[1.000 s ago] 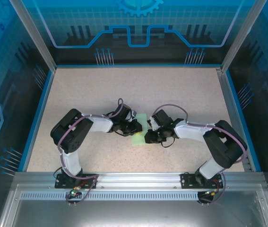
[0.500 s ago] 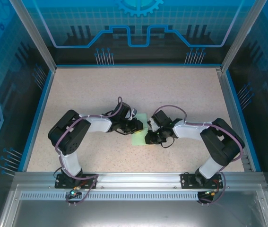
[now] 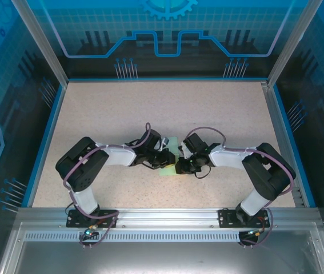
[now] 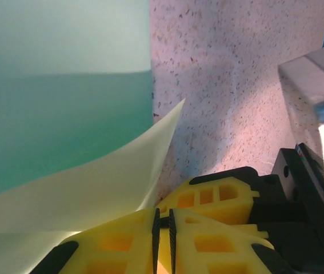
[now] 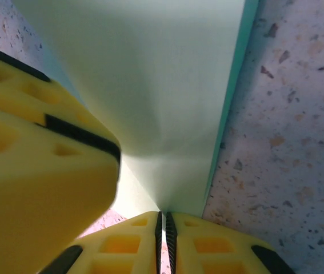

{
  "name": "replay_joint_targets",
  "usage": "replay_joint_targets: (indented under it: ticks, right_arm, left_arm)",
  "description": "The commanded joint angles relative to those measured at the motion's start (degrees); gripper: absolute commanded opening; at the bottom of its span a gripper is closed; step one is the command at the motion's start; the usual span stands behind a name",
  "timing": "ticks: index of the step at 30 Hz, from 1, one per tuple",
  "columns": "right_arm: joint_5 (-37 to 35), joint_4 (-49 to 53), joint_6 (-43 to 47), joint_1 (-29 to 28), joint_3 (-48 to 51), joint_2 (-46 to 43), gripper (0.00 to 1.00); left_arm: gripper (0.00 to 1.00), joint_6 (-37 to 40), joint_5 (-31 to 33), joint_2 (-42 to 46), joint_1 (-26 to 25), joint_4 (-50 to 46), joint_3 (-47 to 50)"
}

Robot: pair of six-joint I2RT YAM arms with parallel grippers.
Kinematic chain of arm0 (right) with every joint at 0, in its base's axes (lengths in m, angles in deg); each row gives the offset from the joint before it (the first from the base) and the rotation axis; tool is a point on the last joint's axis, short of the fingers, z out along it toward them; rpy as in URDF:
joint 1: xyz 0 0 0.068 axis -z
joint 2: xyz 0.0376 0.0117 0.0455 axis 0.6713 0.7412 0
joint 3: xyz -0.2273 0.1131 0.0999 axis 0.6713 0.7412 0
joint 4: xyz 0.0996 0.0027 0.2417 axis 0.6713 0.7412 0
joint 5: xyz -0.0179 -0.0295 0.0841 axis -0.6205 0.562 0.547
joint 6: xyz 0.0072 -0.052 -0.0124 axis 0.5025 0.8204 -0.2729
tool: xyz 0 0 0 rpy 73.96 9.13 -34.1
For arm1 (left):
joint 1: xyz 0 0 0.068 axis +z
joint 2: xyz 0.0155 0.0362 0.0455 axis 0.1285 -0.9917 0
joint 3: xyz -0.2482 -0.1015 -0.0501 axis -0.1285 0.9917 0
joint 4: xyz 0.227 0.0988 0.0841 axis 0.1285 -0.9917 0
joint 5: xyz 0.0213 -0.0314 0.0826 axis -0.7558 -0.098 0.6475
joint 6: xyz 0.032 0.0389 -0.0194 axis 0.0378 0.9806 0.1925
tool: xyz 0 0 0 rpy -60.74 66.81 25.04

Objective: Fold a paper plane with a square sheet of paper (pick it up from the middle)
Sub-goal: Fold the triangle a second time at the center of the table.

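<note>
Meeting near the middle of the speckled table [image 3: 207, 114], seen from the overhead camera, both arms bend inward until their hands almost touch. The left hand [image 3: 160, 161] and the right hand [image 3: 180, 166] sit low over the square sheet of paper [image 3: 166, 170]. A pale green strip of it shows between them and just on the near side of the left hand.

From the left wrist camera, the left hand's yellow fingers [image 4: 207, 245] are pressed together with a hairline slit between them. A lifted flap of the sheet curves down from the left to their tips and appears pinched there. More of the sheet lies flat on the table, ahead and to the left of the hand. Another yellow finger lies just beyond the tips, to the right.

From the right wrist camera, the right hand's fingers [image 5: 207, 245] are likewise all but closed. The sheet funnels down into the slit between them, gripped at a bend. A large blurred yellow finger [image 5: 36, 148] sits close on the left, touching the paper.
</note>
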Motion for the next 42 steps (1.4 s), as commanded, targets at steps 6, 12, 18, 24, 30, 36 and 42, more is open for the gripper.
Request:
replay_joint_targets:
  ticks: [6, 12, 18, 24, 30, 36, 42]
  right_arm:
    - [-2.62, 3.76, -0.58, 0.69, -0.15, 1.76, 0.14]
    - [-3.24, 4.79, -0.4, 0.68, -0.13, 1.75, 0.14]
    - [-3.68, 5.56, 0.04, 0.6, 0.21, 2.2, 0.14]
    - [-5.29, 7.16, 0.52, 0.28, 0.15, 2.96, 0.14]
    - [-8.58, 8.66, 0.66, -0.24, 0.03, 4.33, 0.14]
    - [-9.17, 8.84, 0.74, -0.41, 0.02, 4.57, 0.14]
    - [-9.3, 8.93, 0.74, -0.45, -0.08, 4.39, 0.14]
  left_arm:
    - [0.17, -0.52, 0.62, -3.38, -0.44, 0.17, 0.07]
    - [0.17, 1.57, 3.61, -3.72, -0.3, -3.34, -0.95]
    - [0.17, 3.47, 4.52, -3.65, 0.92, -5.63, -2.02]
    - [0.17, 5.28, 5.23, -3.52, 3.2, -7.58, -2.94]
    - [0.17, 8.51, 10.43, -3.96, 5.62, -13.08, -5.5]
    - [0.17, 10.67, 10.84, -3.79, 8.59, -14.58, -6.02]
    - [0.18, 12.74, 11.02, -1.52, 11.02, -15.89, -5.7]
